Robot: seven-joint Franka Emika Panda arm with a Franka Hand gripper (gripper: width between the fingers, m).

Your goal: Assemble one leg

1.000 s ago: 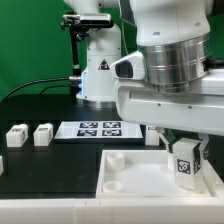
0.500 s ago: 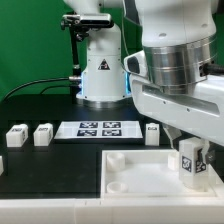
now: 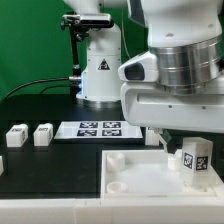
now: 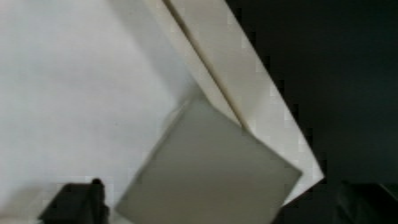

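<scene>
My gripper (image 3: 194,150) is open around a leg (image 3: 196,160), a small white block with a black-and-white marker on its face. The leg stands upright on the right part of the large flat white square piece (image 3: 150,172). In the wrist view the leg (image 4: 222,165) is in the gap between the two dark fingertips (image 4: 75,203), with the white piece behind it. Four more legs lie on the black table: three in the exterior view's left (image 3: 16,136) (image 3: 43,134) and one near the gripper (image 3: 152,134).
The marker board (image 3: 98,129) lies behind the white square piece. The square piece has round sockets at its left corners (image 3: 117,160). The robot base (image 3: 100,70) stands at the back, with a black cable to its left.
My gripper has moved toward the exterior view's right and let go of the leg, staying over the white square piece. The loose legs have not moved.
</scene>
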